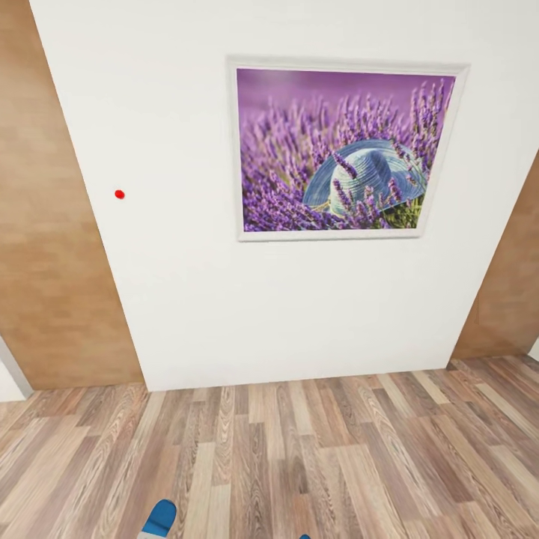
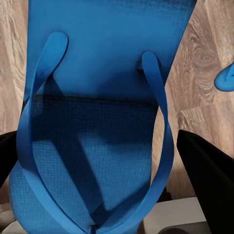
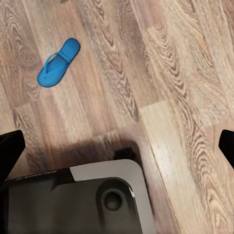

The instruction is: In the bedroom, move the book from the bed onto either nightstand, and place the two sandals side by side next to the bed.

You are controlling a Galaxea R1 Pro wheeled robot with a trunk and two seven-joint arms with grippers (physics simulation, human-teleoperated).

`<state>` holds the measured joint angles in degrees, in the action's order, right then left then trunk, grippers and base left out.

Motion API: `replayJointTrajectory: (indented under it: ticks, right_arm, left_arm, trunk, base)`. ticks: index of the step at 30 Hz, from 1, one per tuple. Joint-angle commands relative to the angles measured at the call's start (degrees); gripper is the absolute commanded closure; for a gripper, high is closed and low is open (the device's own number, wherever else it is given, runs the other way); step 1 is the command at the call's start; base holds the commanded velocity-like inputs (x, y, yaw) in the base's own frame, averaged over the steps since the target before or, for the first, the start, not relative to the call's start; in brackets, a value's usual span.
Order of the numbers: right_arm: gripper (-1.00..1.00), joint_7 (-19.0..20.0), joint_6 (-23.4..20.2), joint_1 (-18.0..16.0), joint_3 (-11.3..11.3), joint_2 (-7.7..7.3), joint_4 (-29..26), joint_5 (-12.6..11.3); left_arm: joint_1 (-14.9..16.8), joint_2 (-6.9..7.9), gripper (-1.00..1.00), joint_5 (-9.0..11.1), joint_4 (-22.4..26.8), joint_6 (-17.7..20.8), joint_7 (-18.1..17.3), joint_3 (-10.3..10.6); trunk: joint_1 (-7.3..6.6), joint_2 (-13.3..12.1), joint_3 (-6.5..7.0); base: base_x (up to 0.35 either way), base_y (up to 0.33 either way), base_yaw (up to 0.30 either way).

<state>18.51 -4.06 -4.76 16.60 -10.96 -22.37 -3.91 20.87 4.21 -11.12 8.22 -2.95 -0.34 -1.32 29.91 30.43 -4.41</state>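
One bright blue sandal [image 2: 97, 73] is close up in the left wrist view, sole facing the camera with its toe straps looping down. My left gripper [image 2: 97, 161] is shut on it, a black finger [image 2: 209, 180] on either side. Its blue tip [image 1: 159, 519] pokes in at the lower edge of the head view. The other sandal [image 3: 58, 62] lies flat on the wood-plank floor, well away from my right gripper [image 3: 117, 146], which is open with nothing in it. That second sandal [image 2: 225, 78] also peeks in beyond the held one. The book, bed and nightstands are out of view.
A white wall [image 1: 187, 299] stands straight ahead with a framed lavender picture [image 1: 340, 150] and a small red dot [image 1: 119, 195]. Brown panels [image 1: 45, 262] flank the wall. Plank floor [image 1: 299, 464] lies before it. My grey base [image 3: 97, 200] is under the right arm.
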Motion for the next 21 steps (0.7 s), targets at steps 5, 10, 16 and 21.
replayJointTrajectory:
  ticks: [5, 10, 16, 21]
  right_arm:
    - [-1.00, 0.39, -0.43, -0.05, 0.36, 0.05, -0.07, -0.40]
    - [-1.00, 0.39, -0.39, -0.02, 0.36, 0.06, -0.06, -0.40]
    - [-1.00, 0.39, -0.38, -0.05, 0.36, 0.06, -0.05, -0.40]
    - [-1.00, 0.39, -0.38, -0.05, 0.36, 0.06, -0.05, -0.40]
  left_arm:
    - [0.05, 0.00, 1.00, -0.48, -0.05, -0.21, -0.10, -0.17]
    - [0.05, 0.00, 1.00, -0.48, -0.05, -0.21, -0.10, -0.11]
    - [0.05, 0.00, 1.00, -0.48, -0.05, -0.21, -0.10, 0.10]
    - [0.05, 0.00, 1.00, -0.48, -0.05, -0.21, -0.10, 0.10]
  trunk:
    - [0.04, 0.09, -0.11]
    - [0.04, 0.09, -0.11]
    - [0.04, 0.09, -0.11]
    - [0.04, 0.09, -0.11]
  base:
    - [0.118, 0.095, 0.000]
    - [0.057, 0.068, 0.000]
    - [0.056, 0.072, 0.000]
    - [0.034, 0.043, 0.000]
